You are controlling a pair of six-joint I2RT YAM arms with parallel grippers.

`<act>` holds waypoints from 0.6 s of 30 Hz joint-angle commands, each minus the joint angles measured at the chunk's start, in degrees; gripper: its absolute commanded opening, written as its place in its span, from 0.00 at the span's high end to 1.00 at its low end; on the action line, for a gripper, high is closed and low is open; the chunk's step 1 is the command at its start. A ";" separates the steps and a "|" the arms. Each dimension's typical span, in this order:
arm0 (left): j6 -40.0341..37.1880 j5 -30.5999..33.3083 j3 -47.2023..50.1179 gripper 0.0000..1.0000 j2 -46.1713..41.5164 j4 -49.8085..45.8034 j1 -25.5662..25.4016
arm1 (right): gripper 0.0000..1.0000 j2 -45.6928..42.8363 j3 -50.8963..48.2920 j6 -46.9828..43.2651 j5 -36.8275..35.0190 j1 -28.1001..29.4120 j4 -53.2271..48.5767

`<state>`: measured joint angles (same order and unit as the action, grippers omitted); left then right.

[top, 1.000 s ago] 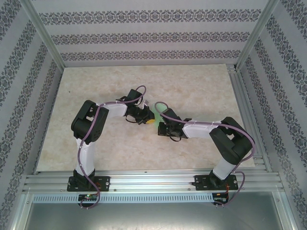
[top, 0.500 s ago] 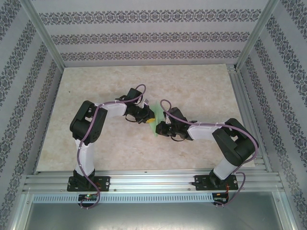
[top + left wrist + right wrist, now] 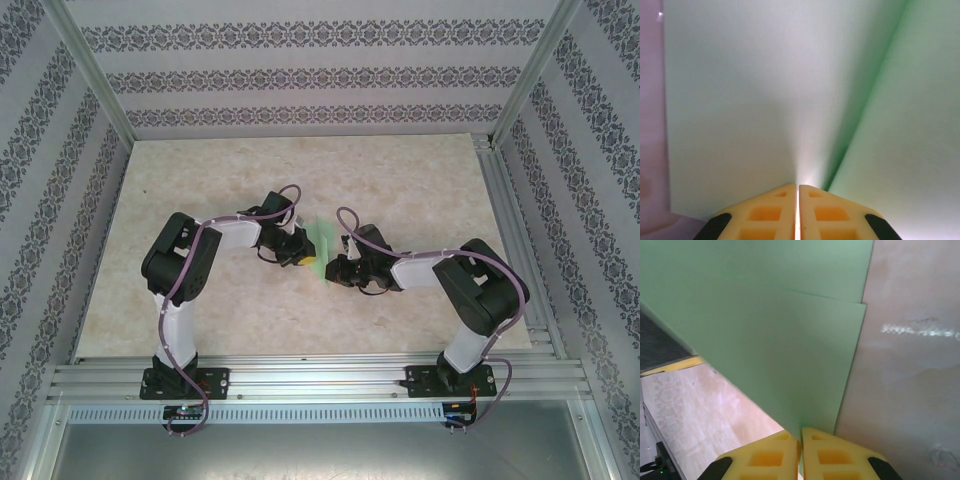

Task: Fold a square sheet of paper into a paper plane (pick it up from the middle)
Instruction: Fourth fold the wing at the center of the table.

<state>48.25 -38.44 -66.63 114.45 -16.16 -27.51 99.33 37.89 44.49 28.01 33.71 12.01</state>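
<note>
I have the green sheet (image 3: 320, 243) lifted off the table (image 3: 420, 180) near its middle. Only a folded part of it stands up, with its long axis running roughly 12 to 6 o'clock. My left claw (image 3: 798, 187) is shut just over it from 9 o'clock, with no paper between its fingers, and my right claw is pinched tight on it from about 4 o'clock, both equally near. It looks doubled over, though I can't be sure. Cable loops (image 3: 290, 188) sit close by and could snag.
</note>
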 commanded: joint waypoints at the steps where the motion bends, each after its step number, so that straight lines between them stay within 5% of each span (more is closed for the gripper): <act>1: -2.09 1.50 -0.24 0.88 -2.13 -1.31 -0.76 | 0.89 2.53 -1.23 2.06 3.81 -1.42 5.18; 13: -3.92 1.70 -0.94 0.88 -2.37 -1.73 -0.62 | 0.89 5.43 -1.84 8.30 10.97 -4.27 15.09; 18: -4.86 3.08 -1.76 0.89 -0.35 -3.52 -0.64 | 0.88 5.85 -0.96 8.25 10.42 -5.12 11.29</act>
<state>45.43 -36.77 -66.81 113.60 -17.63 -27.51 103.81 36.38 51.68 38.52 29.45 22.79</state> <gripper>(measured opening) 0.114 0.116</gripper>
